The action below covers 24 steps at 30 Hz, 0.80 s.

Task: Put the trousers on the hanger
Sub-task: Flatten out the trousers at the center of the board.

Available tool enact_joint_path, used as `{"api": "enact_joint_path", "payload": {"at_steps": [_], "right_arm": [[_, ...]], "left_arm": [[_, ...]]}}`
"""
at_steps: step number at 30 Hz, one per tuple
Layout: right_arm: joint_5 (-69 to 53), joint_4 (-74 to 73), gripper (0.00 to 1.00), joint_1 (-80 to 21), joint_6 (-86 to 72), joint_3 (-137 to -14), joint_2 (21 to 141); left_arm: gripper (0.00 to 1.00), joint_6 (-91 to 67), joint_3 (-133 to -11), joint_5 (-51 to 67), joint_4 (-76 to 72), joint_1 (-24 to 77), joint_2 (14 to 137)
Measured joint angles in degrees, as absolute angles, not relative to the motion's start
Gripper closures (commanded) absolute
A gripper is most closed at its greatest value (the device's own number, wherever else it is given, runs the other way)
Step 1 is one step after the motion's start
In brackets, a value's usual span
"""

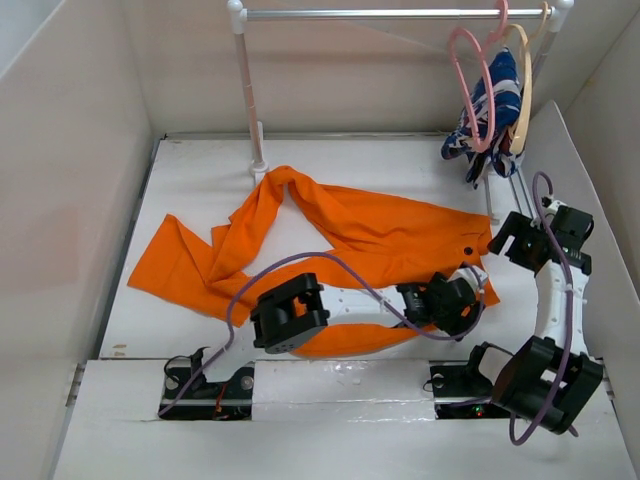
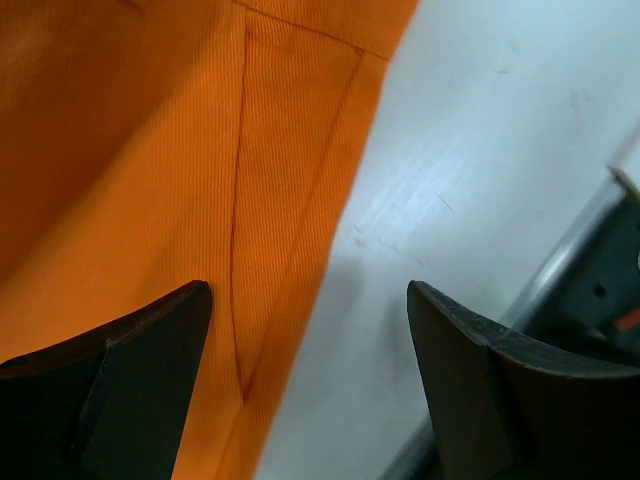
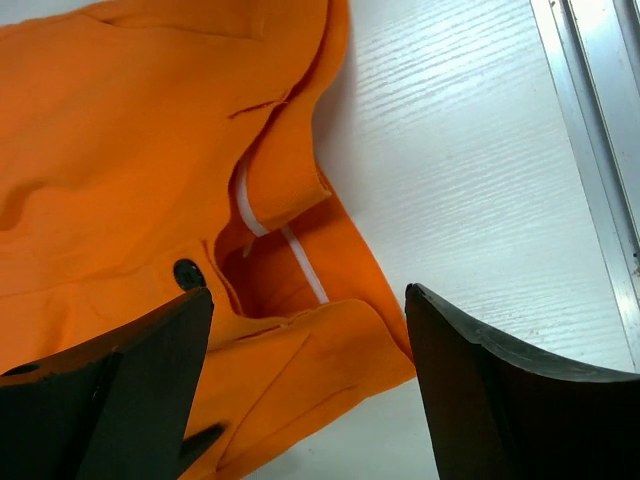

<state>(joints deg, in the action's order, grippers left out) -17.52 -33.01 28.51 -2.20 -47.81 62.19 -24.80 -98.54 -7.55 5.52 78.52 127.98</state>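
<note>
- Left and centre: trousers [image 1: 330, 240] spread crumpled on the tabletop [image 1: 200, 170], with a bare strip beyond the leg ends.
- Right of centre: left tool [image 2: 310, 300], fingers apart, low over the trousers' edge (one finger above cloth, the other above bare tabletop).
- Further right: right tool [image 3: 310, 300], fingers apart, gripping nothing, above the buttoned waistband corner, with open tabletop beside it.
- Far right, up on the rail [image 1: 390, 14]: pink hanger [image 1: 454, 47], well apart from the trousers.

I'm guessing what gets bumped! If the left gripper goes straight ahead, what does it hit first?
The left gripper would probably meet the edge of the orange trousers, or the table beside it.
</note>
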Motion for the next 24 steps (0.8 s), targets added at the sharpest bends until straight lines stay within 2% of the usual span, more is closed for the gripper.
{"api": "enact_joint_path", "payload": {"at_steps": [1, 4, 5, 6, 7, 10, 13, 17, 20, 24], "right_arm": [[-17.8, -33.1, 0.18, 28.5, -2.3, -47.9, 62.0], [-18.3, -32.9, 0.18, 28.5, -2.7, -47.9, 61.7], [-18.6, -32.8, 0.17, 28.5, -2.9, -47.9, 61.7], [-18.9, -32.5, 0.17, 28.5, -3.2, -47.9, 61.7], [-19.3, -32.3, 0.15, 28.5, -3.3, -47.9, 61.9], [-20.0, -32.1, 0.1, 28.6, -3.0, -48.4, 64.0], [-20.4, -32.0, 0.07, 29.1, -1.9, -49.8, 68.3], [-22.1, -31.4, 0.06, 30.1, -0.7, -50.0, 71.8], [-23.2, -30.4, 0.06, 30.3, 0.0, -49.9, 74.5], [-23.2, -26.6, 0.07, 30.5, 0.0, -47.2, 76.9]], "left_arm": [[0.25, -24.4, -100.5, -8.1, 5.7, 78.4, 130.2], [0.36, -23.1, -107.0, -9.5, 7.2, 78.4, 135.1], [0.6, -23.0, -108.5, -9.5, 7.3, 78.4, 136.1], [0.75, -23.2, -109.6, -9.2, 7.5, 78.4, 137.1], [1.0, -22.7, -109.9, -9.3, 7.5, 78.4, 137.5], [1.0, -23.3, -105.5, -6.5, 3.8, 78.1, 136.0], [1.0, -24.7, -89.6, -0.5, -4.1, 77.8, 127.2], [1.0, -27.0, -71.7, 6.0, -5.8, 78.8, 114.8], [1.0, -28.1, -66.8, 8.6, -6.2, 80.8, 110.9], [1.0, -29.2, -66.3, 10.6, -8.1, 82.5, 110.7]]}}
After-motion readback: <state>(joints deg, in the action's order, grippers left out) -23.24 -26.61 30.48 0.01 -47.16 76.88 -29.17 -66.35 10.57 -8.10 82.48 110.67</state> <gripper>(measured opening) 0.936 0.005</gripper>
